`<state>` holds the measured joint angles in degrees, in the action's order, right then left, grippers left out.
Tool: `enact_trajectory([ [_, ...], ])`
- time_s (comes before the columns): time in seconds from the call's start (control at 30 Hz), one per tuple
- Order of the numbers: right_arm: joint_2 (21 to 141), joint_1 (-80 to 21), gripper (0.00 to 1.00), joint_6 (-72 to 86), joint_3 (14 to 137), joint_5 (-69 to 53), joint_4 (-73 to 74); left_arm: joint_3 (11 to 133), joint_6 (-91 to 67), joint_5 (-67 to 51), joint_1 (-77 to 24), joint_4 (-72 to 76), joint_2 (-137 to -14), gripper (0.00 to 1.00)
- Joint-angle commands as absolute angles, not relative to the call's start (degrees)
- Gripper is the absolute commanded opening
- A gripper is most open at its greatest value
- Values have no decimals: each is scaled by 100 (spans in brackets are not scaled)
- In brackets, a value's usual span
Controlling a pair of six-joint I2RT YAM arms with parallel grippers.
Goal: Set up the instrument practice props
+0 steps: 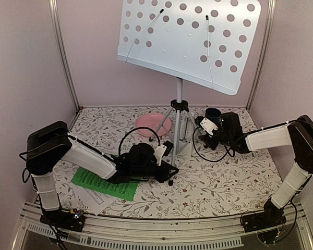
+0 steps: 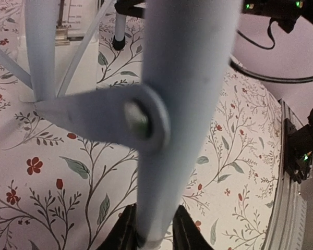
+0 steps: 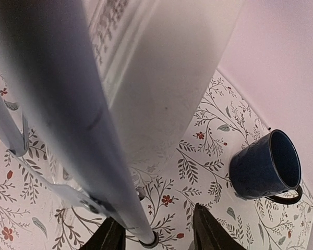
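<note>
Centrally, the music stand (image 1: 188,41) stands upright on its tripod; the left gripper (image 2: 155,235) straddles its near leg, fingers narrow and flush, pressing or not I cannot tell; the right gripper (image 3: 159,234) spans another leg's foot, fingers wide; the metronome (image 3: 167,78) sits just beside the legs; the green music sheet (image 1: 101,183) overlaps the white music sheet (image 1: 91,199), left of the stand.
</note>
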<state>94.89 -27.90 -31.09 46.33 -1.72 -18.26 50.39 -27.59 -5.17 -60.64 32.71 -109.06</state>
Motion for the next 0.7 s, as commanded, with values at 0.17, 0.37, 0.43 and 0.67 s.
enact_trajectory([
  [0.17, 8954, -3088, 76, -3056, 4434, 238, -2049, 4982, -2801, -573, -6360, 2791, -10842, 64],
  [0.37, 8593, -3275, 96, -2868, 4288, 370, -1888, 4771, -2764, -379, -6367, 2622, -10303, 82],
  [0.43, 8410, -3391, 98, -2758, 4188, 430, -1852, 4608, -2808, -278, -6368, 2571, -10003, 86],
  [0.67, 7497, -3582, 99, -1592, 3671, 257, -1709, 3832, -3408, 592, -6242, 1823, -8490, 96],
])
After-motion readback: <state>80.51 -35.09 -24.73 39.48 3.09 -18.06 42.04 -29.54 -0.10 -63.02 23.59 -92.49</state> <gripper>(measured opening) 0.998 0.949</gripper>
